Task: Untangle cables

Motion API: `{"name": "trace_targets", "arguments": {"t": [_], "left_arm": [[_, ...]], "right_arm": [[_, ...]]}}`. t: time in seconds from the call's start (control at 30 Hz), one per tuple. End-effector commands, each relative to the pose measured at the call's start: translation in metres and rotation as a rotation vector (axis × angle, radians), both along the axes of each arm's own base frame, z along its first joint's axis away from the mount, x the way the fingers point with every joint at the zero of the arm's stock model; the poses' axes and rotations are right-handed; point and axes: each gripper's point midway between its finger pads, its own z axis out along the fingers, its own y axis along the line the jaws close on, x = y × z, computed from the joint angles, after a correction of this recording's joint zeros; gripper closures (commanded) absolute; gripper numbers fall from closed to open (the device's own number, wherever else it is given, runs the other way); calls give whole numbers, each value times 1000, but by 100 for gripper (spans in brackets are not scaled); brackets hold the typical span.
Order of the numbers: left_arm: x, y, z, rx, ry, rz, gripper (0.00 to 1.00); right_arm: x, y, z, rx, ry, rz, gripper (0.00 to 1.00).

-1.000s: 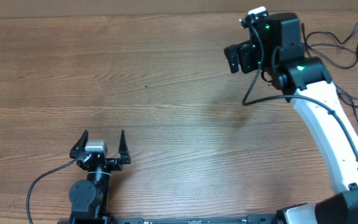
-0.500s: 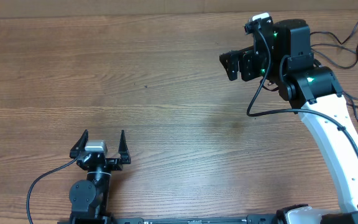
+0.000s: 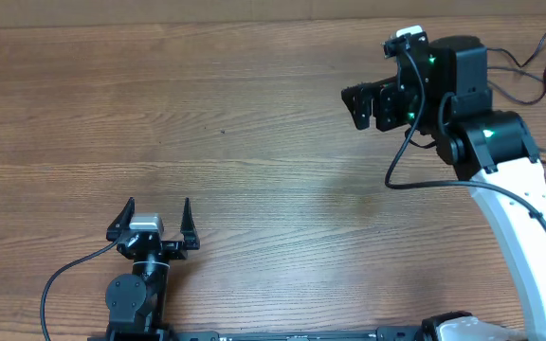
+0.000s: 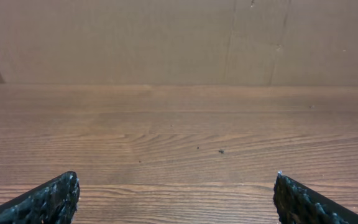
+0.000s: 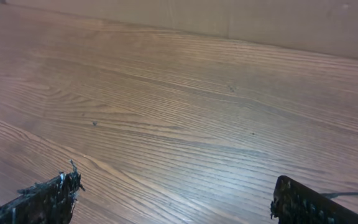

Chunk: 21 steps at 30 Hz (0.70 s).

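Thin black cables (image 3: 542, 49) lie loose along the table's far right edge, partly hidden behind my right arm. My right gripper (image 3: 358, 106) hangs above the wood left of them, pointing left, open, with nothing between its fingers. In the right wrist view the right gripper (image 5: 176, 199) frames only bare wood, and a thin strand (image 5: 347, 195) shows beside the right finger. My left gripper (image 3: 155, 213) rests at the near left, open and empty. The left wrist view shows the left gripper (image 4: 176, 199) over bare table.
A cardboard wall (image 4: 166, 37) backs the wooden table (image 3: 207, 123). The right arm's own thicker wire (image 3: 393, 170) droops below its wrist. The left arm's wire (image 3: 64, 275) curls at the near left.
My right arm has moved a little toward the near side, gripper still open. The left arm has not moved.
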Motion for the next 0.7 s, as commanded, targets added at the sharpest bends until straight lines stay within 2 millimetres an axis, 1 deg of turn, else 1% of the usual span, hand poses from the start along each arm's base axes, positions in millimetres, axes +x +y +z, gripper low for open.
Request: {"name": "trace_targets", "arguments": {"t": [0.0,0.1,0.23,0.5,0.67], "left_arm": [[0,1,1,-19,-8,3,0],[0,1,1,-18,-8,3,0],[0,1,1,-19,-8,3,0],[0,1,1,-19,-8,3,0],[0,1,1,-18,-8,3,0]], "right_arm": [[-15,-2,18,42,-30,-10,0],[-23,-2,20,49,-38,-4,0],[-33,-5,13,52,-55,-4,0],[-41,-7,-6,83,-208,-4,0],[-51,-9,-12,98,-275,-3,0]]}}
